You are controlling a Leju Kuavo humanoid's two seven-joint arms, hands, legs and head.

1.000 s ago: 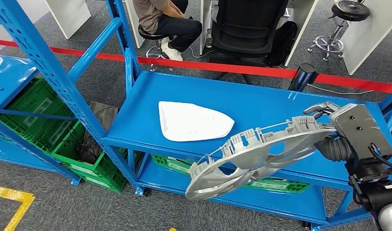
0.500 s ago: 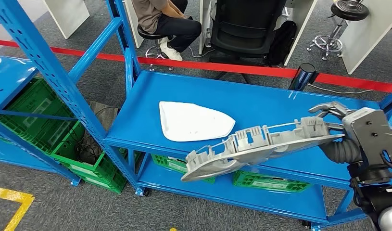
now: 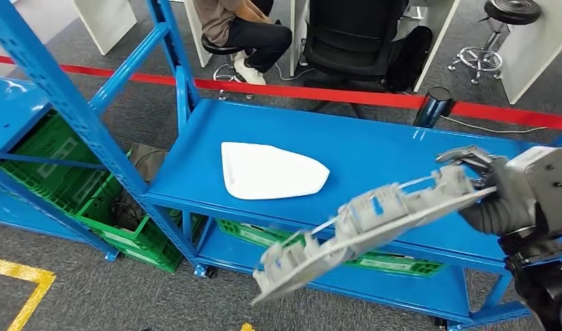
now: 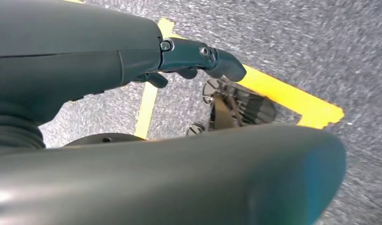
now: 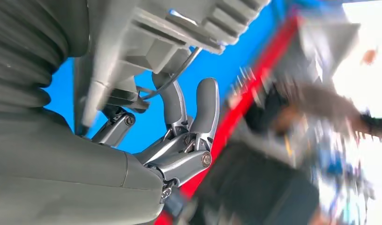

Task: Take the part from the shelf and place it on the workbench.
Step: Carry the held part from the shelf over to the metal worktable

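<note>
Grey moulded part (image 3: 360, 231) is gripped at one end by the right hand (image 3: 495, 186); fingers (image 5: 205, 110) curl round its edge. From the fingers it slants down and away, off the blue shelf (image 3: 374, 148) and hanging past the shelf's front edge. Beyond, a white panel (image 3: 267, 171) lies on the shelf. Left hand (image 4: 189, 58) hangs over the floor, fingers loosely curled, empty. Pick looks done; carry and placing remain, no workbench visible.
</note>
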